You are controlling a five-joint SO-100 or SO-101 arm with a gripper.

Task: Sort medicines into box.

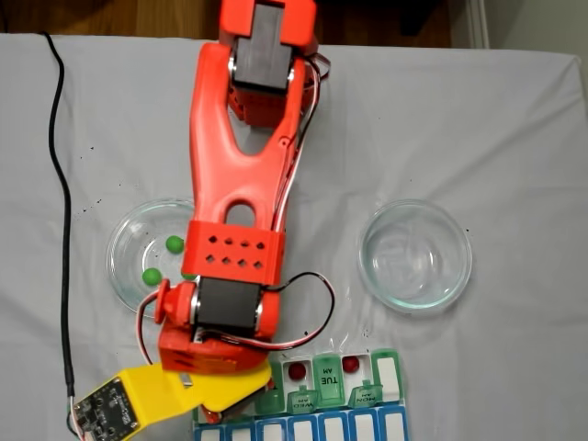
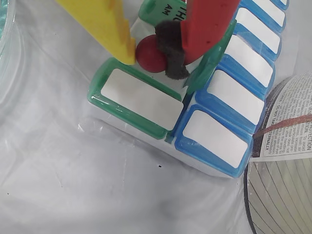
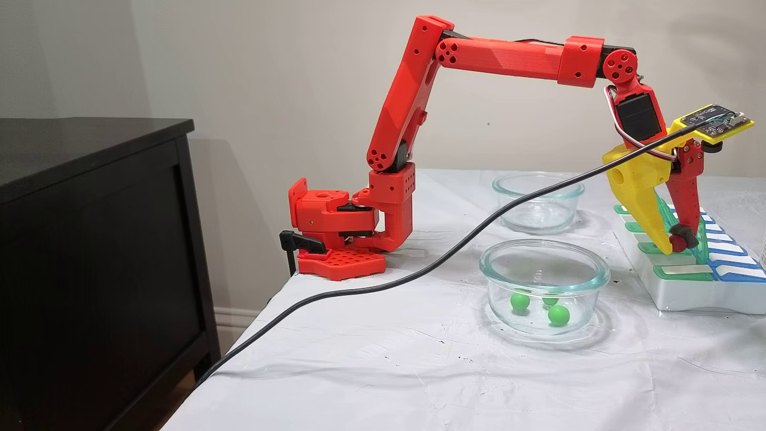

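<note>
Medicine first: we see a small dark red ball (image 2: 150,54) pinched between the yellow finger and the padded red finger of the two-finger gripper (image 2: 155,52), held just over an open cell at the near end of the flat rectangular pill organizer with translucent green lids and a blue row (image 2: 214,146). In a fixed view from the side, our gripper (image 3: 675,244) points down at the organizer (image 3: 688,293) with the ball at its tip. From above, we count two more dark red balls (image 1: 296,371) (image 1: 350,365) lying in open white cells of the organizer (image 1: 386,424), apart from each other. Three bright green balls (image 3: 558,315) sit in the nearer round clear glass dish (image 3: 541,266), while a second clear glass dish (image 1: 415,255) stands well apart. A black cable (image 3: 419,269) crosses the white cloth-covered table (image 3: 419,371).
</note>
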